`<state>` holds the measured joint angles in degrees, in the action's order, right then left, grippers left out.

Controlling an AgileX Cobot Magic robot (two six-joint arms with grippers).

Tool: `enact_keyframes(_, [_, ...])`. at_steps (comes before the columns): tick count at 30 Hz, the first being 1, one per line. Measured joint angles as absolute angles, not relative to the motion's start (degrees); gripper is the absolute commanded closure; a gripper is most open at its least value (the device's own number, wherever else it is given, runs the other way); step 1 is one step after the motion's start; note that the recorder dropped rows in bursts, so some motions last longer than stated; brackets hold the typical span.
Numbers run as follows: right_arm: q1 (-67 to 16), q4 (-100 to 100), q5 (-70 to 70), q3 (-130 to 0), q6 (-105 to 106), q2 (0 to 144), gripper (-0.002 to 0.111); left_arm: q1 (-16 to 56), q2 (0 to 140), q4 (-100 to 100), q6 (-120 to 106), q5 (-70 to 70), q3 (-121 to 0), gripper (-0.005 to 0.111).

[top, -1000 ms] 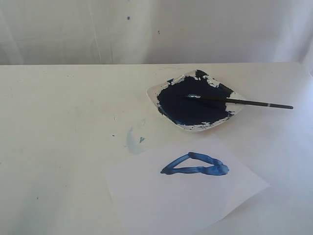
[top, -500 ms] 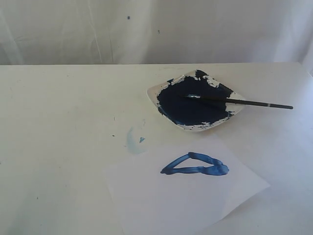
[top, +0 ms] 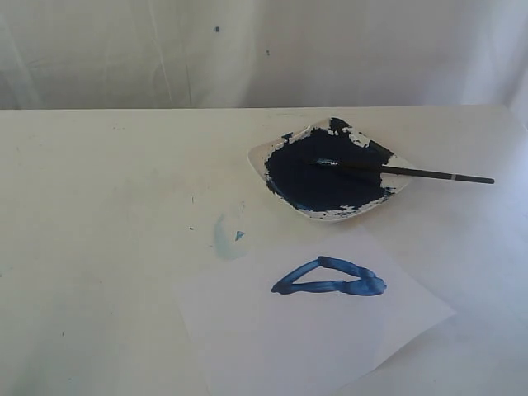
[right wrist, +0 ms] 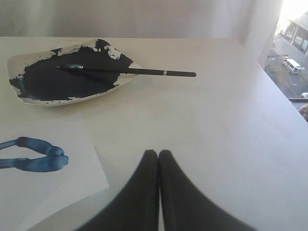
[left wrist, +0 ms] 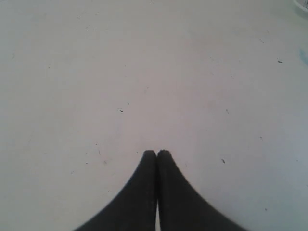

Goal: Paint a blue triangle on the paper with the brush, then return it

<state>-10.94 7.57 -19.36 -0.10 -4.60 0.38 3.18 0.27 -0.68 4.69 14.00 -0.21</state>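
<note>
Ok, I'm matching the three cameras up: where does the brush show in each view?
Exterior view: the brush lies across the right rim of the paint dish, tip in the paint, handle pointing right.
Left wrist view: not in it.
Right wrist view: the brush crosses the same rim, beyond the shut right hand.
Shared landmark: the blue triangle near the dish.

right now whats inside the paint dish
Dark blue paint covers most of the paint dish; the brush lies tip-in, handle over the rim. The dish floor under the paint is hidden.
</note>
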Motion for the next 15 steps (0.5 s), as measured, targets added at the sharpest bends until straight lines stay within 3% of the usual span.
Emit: enact_keyframes(15, [-10.9, 7.6, -19.4, -0.1, -4.6, 0.4, 0.108, 2.6, 0.3, -0.7, 6.3, 14.1, -0.2, 0.107])
